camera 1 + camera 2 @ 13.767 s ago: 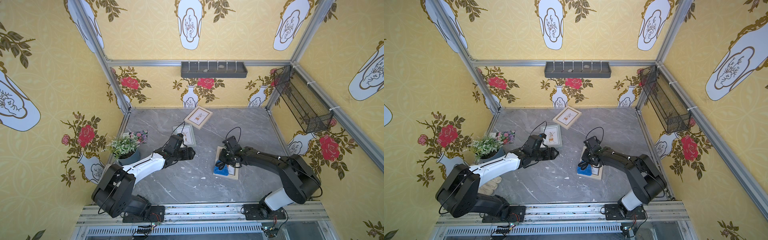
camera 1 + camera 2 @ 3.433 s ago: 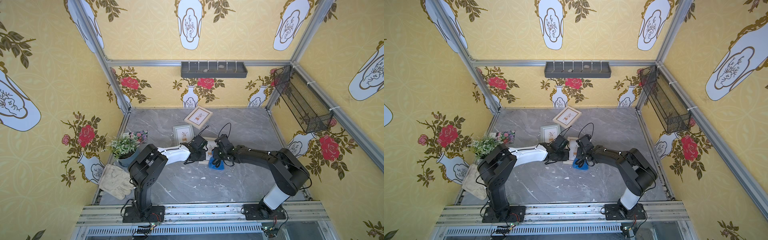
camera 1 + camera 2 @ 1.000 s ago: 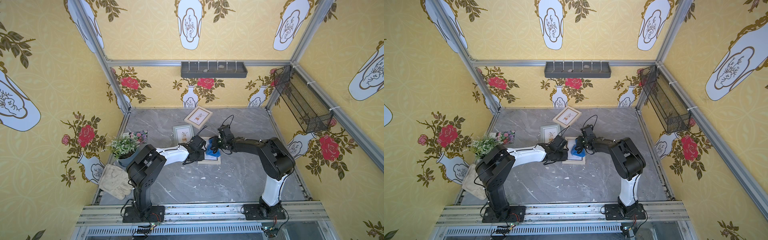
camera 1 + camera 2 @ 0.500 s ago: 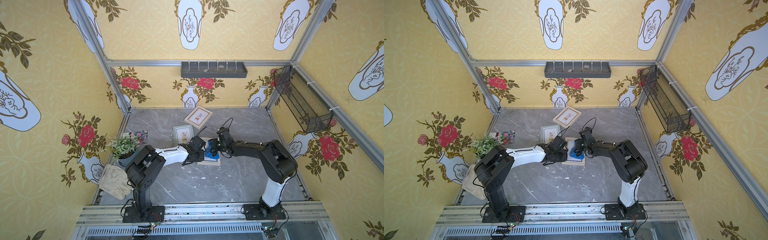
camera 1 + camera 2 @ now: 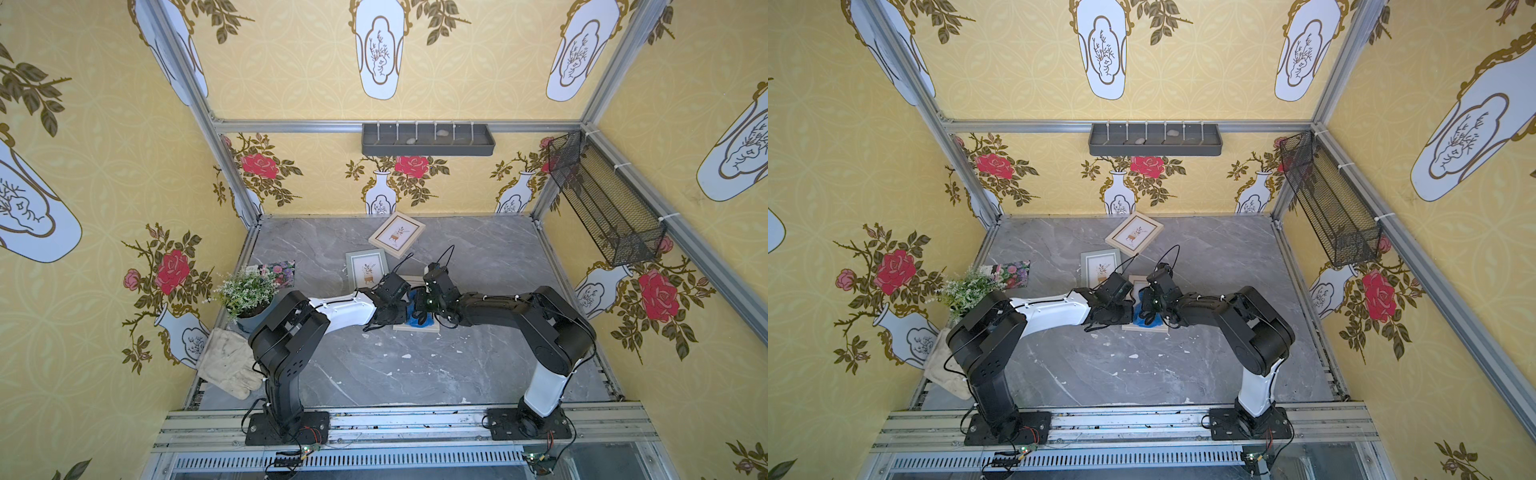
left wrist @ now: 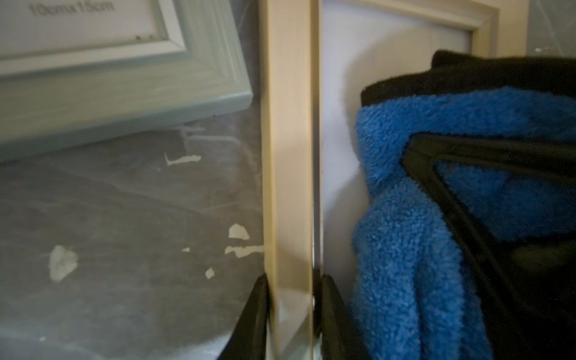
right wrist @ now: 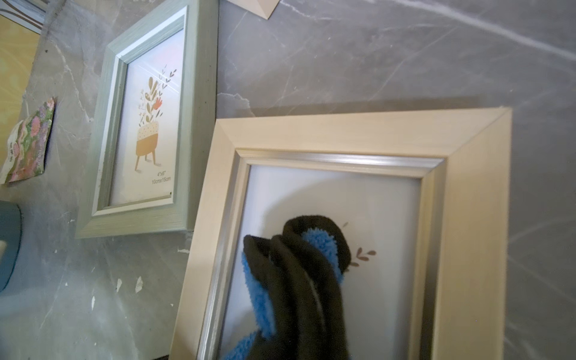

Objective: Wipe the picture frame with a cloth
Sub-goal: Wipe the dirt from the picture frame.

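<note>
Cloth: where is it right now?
In both top views the cloth sits bunched on the beige picture frame at mid-table, held by the right pincer; the left pincer clamps the frame's edge beside it.

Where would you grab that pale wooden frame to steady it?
Probably by a side rail, from outside the frame: it lies flat, the rail is narrow and raised, and the left gripper pinches it there, beside the cloth.

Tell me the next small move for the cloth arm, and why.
Probably drag the cloth toward the bare far end of the glass: the right gripper holds it bunched on the beige frame, much glass lies uncovered, and the left gripper clamps its side rail.
</note>
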`<state>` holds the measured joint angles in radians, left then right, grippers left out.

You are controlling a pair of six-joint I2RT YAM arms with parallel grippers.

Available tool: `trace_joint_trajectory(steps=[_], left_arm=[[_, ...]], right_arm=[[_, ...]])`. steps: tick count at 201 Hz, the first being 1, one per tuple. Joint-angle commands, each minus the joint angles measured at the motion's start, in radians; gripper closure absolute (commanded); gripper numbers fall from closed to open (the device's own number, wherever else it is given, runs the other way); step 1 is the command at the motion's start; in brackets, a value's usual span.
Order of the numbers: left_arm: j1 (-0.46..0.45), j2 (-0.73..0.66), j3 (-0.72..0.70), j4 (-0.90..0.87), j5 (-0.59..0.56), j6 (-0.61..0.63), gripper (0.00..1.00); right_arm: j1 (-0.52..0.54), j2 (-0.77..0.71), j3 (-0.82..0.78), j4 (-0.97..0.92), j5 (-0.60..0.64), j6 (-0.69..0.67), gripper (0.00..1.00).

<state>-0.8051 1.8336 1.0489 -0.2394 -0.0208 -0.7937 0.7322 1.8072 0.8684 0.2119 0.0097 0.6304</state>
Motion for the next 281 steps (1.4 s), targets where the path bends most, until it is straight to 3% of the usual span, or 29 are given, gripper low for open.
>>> trace_joint_trajectory(steps=[1,47,113,177,240,281], left_arm=[[-0.002,0.003,-0.015,-0.069,0.031,0.006,0.98],[-0.002,-0.003,-0.017,-0.072,0.031,0.004,0.98],[-0.002,0.0,-0.012,-0.072,0.028,0.007,0.98],[-0.002,-0.001,-0.017,-0.057,0.048,0.003,0.98],[-0.002,-0.007,-0.004,-0.071,0.041,0.014,0.98],[-0.002,-0.003,-0.004,-0.068,0.047,0.01,0.98]], right_arm=[[-0.015,0.036,0.035,-0.051,0.021,-0.022,1.0],[-0.065,0.123,0.148,-0.045,0.004,-0.065,1.0],[0.015,0.028,0.0,-0.064,0.016,0.012,1.0],[-0.077,0.176,0.19,-0.071,-0.013,-0.067,1.0],[0.022,0.0,-0.022,-0.066,0.0,-0.012,1.0],[-0.043,0.061,0.046,-0.016,-0.033,-0.061,1.0]])
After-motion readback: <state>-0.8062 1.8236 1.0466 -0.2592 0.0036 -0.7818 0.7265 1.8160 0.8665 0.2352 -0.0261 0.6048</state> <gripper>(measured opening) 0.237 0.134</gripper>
